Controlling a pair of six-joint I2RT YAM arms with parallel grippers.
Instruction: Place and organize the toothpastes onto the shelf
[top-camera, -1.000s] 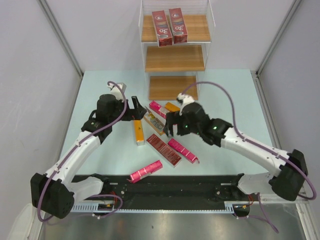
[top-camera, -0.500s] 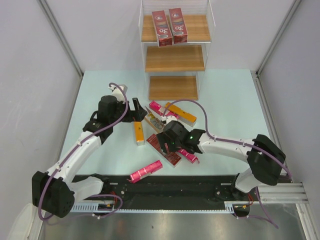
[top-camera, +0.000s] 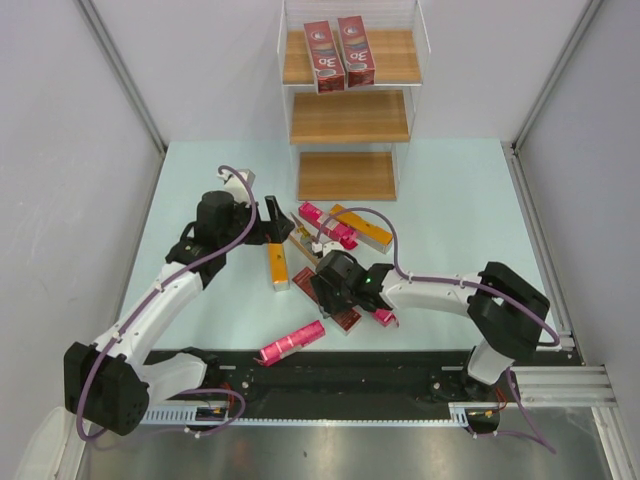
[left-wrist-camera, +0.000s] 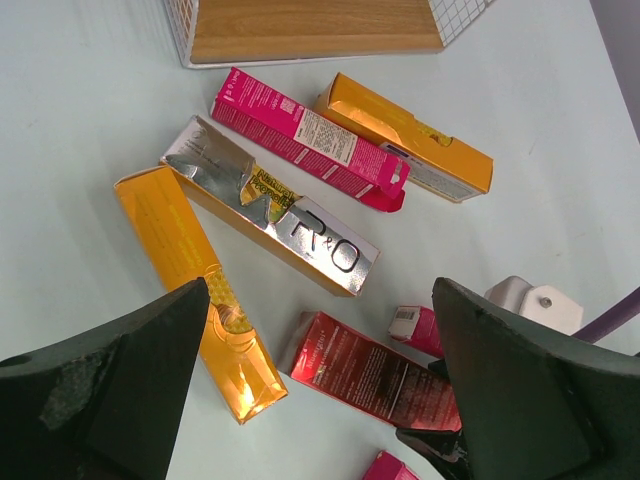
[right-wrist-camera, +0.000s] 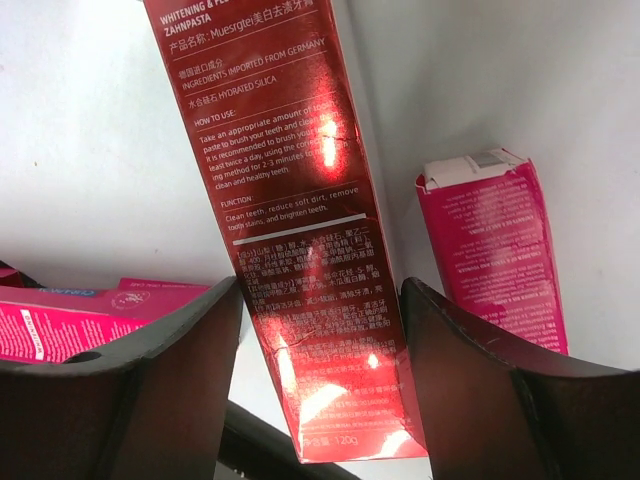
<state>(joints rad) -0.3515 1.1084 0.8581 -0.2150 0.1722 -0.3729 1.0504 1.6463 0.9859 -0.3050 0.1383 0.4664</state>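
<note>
Right gripper (right-wrist-camera: 318, 330): closed, fingers pressed to both sides of the red carton (right-wrist-camera: 300, 230) lying flat on the table (top-camera: 450, 200); gripping.
Left gripper (left-wrist-camera: 315, 390): hovering open over the orange carton (left-wrist-camera: 195, 290) and silver carton (left-wrist-camera: 270, 205).
Shelf (top-camera: 348, 115): sitting at 12 o'clock of the table; two red cartons (top-camera: 338, 55) standing on its top tier.
Pink carton (top-camera: 292, 342): lying at 7 o'clock of the right gripper.

Pale green table (top-camera: 450, 200) under scattered toothpastes (top-camera: 292, 342)
</note>
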